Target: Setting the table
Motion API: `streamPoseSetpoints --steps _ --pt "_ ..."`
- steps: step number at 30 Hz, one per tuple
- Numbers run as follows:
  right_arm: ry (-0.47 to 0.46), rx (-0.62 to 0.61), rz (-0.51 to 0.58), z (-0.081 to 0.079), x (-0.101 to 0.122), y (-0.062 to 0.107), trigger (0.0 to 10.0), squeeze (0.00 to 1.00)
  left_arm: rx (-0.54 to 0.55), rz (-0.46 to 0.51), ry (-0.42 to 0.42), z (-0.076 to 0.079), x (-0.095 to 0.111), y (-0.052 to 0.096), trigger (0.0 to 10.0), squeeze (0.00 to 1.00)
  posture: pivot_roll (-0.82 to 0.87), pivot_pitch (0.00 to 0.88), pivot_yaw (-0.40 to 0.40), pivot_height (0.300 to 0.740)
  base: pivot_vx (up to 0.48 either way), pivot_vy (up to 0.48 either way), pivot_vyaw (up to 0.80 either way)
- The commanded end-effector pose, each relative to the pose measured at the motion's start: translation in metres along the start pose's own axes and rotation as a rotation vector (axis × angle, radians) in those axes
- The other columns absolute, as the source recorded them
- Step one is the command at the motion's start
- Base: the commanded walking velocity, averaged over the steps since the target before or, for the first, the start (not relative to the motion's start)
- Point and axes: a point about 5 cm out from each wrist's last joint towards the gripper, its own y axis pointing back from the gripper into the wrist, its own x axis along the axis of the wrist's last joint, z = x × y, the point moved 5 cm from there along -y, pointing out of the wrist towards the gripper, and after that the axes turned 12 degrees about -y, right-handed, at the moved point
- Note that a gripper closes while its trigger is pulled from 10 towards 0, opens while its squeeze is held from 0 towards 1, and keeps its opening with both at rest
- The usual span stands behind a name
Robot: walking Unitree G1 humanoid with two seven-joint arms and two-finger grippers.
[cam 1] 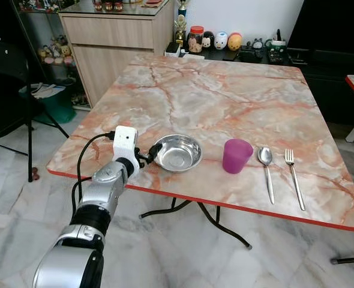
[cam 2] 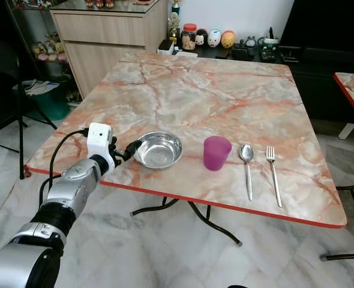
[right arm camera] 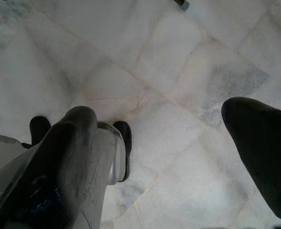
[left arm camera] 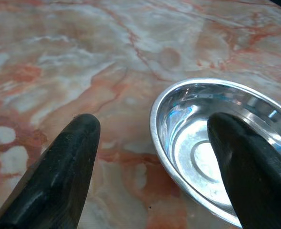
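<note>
While my left arm reaches over the near edge of the table [cam 1: 225, 90], my left gripper [cam 1: 148, 157] sits at the rim of the steel bowl [cam 1: 177, 152], its jaws spread wide: in the left wrist view one black finger [left arm camera: 59, 176] rests over bare marble outside the bowl [left arm camera: 212, 143] and the other hangs over the bowl's hollow, so the rim lies between them, and I cannot tell whether either finger touches the metal. The bowl stands upright near the table's near edge, toward its near left corner. Beside it along that same edge stands a purple cup [cam 1: 236, 155], upright and apart from the bowl, then a spoon [cam 1: 266, 165] and a fork [cam 1: 293, 175] lying side by side, handles pointing toward the near edge, the fork closest to the near right corner. My right gripper [right arm camera: 169, 157] hangs idle over the pale marble floor [right arm camera: 169, 62], its jaws spread with nothing between them, and part of my own leg and foot shows below it. Past the far edge of the table a wooden cabinet [cam 1: 117, 42] and a row of small figurines [cam 1: 219, 40] stand against the wall
</note>
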Motion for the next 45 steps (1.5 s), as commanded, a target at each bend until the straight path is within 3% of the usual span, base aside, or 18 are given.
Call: streamPoseSetpoints --steps 1,10,19,21,37,45 --pt "-0.005 -0.005 -0.01 0.001 -0.003 0.001 10.0 0.0 0.006 -0.029 0.021 0.002 0.002 -0.005 10.0 0.0 0.06 0.0 -0.029 0.74 0.0 0.0 0.0" --pt "-0.006 -0.005 -0.016 0.0 -0.004 0.001 10.0 0.0 0.01 -0.088 0.007 0.006 0.002 -0.013 10.0 0.0 0.06 0.0 -0.023 0.74 0.0 0.0 0.0" --pt "-0.003 -0.003 -0.022 -0.001 -0.005 0.0 10.0 0.0 0.016 -0.156 -0.022 0.005 -0.012 -0.012 10.0 0.0 0.06 0.0 -0.019 0.74 0.0 0.0 0.0" --pt "-0.002 -0.001 -0.023 -0.001 -0.005 0.0 10.0 0.0 0.036 -0.165 0.006 0.004 -0.014 -0.012 10.0 0.0 0.06 0.0 -0.019 0.74 0.0 0.0 0.0" --pt "-0.002 -0.005 -0.023 0.001 -0.004 0.0 10.0 0.0 0.0 -0.151 0.031 0.019 -0.003 -0.019 10.0 0.0 0.05 0.0 -0.022 0.74 0.0 0.0 0.0" --pt "-0.001 -0.004 -0.024 0.0 -0.004 0.0 10.0 0.0 -0.005 -0.187 0.015 0.018 -0.012 -0.017 10.0 0.0 0.05 0.0 -0.022 0.74 0.0 0.0 0.0"
